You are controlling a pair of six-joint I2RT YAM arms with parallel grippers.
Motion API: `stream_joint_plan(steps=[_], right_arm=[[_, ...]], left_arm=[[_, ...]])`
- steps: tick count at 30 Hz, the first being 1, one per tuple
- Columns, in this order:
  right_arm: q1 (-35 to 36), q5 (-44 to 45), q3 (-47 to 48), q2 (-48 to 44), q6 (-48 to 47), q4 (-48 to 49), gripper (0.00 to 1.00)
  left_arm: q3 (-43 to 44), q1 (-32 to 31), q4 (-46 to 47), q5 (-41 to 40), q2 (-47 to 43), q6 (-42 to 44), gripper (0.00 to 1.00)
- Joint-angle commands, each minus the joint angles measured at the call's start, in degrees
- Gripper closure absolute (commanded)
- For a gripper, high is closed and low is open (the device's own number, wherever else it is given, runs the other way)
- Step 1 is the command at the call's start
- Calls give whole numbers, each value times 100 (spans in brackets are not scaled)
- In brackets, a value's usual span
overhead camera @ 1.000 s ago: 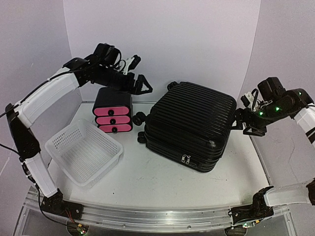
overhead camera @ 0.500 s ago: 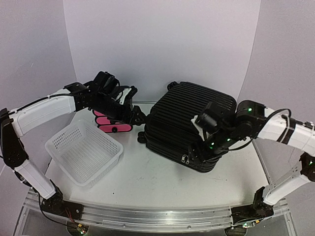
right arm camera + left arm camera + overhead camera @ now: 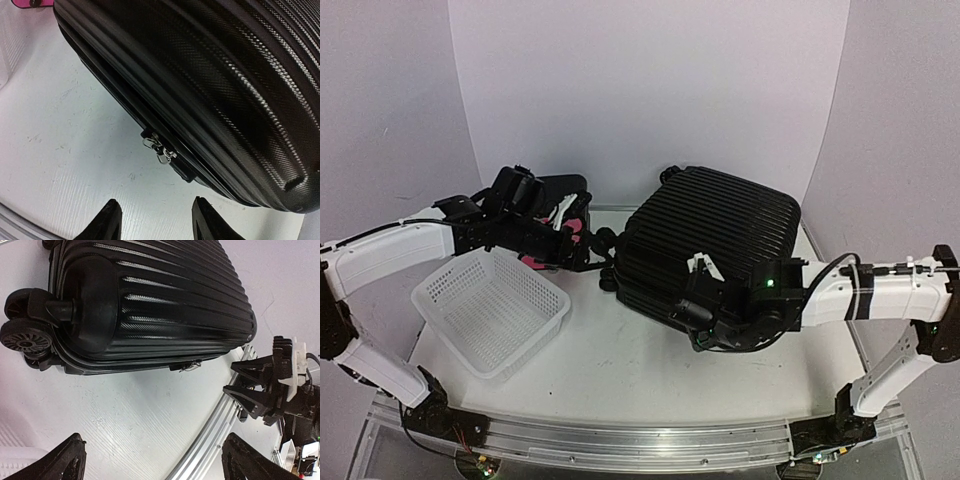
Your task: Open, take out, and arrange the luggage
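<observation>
Luggage (image 3: pixel 710 250) is lying closed, centre-right on the surface (image 3: pixel 620 370). The right hand (image 3: pixel 155 214), narrowly parted, is being lined up with the near-side zip pulls (image 3: pixel 159 147); the left hand (image 3: pixel 152 447) is being held wide by the wheels (image 3: pixel 25 335). Both pulls should be pinched squarely.

Ribbed, weave-textured, seemingly plastic luggage (image 3: pixel 715 235) with soft sheen; silvery metal zipper pulls (image 3: pixel 159 148); matt white table (image 3: pixel 620 370).

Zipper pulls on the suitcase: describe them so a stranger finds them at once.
Find the big black ribbed luggage. Follow the seam along its near side, facing the right tool. The zipper pulls are small silver loops, the only shiny metal on that black edge.
</observation>
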Motion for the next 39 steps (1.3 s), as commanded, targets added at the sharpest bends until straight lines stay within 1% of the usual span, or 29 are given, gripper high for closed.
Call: stream_joint_plan(steps=[1,4,8,12,18,23,27,31,32,35,37,39], right_arm=[[285,924,-121,237,565,763,53],[314,1098,-302,356,937,884,57],[312,1398,-718,301,1336,1202,58],[306,1401,-721,380,1292,1246,57],[144,1216,-963,338,1459,1248,54],[77,1174,-1053,350,1533,1296,54],[-65,964,-1175,386,1556,1522,56],[-108,693,-1062,308,1165,1651,56],[-101,645,-1026,255,1040,1641,55],[-173,476,-1178,-35,983,1608,47],[-249,302,-1310,-255,1005,1608,43],[-260,117,-1327,-417,863,1600,40]], left_arm=[[-370,-76,633,203,-595,-137,5],[-600,-85,696,180,-774,-169,5],[-789,-85,744,185,-1000,-175,4],[-909,-85,748,159,-1230,-125,3],[-1111,-85,763,219,-1338,-184,2],[-1290,-85,854,258,-1446,-289,1],[-1414,-85,952,335,-1447,-377,0],[-1596,-99,1159,370,-1395,-500,1],[-1718,-132,1314,412,-1362,-559,1],[-1946,-391,1922,462,-1136,-730,1],[-1916,-762,2192,211,-869,-622,3],[-1935,-1193,2576,-256,-632,-489,4]])
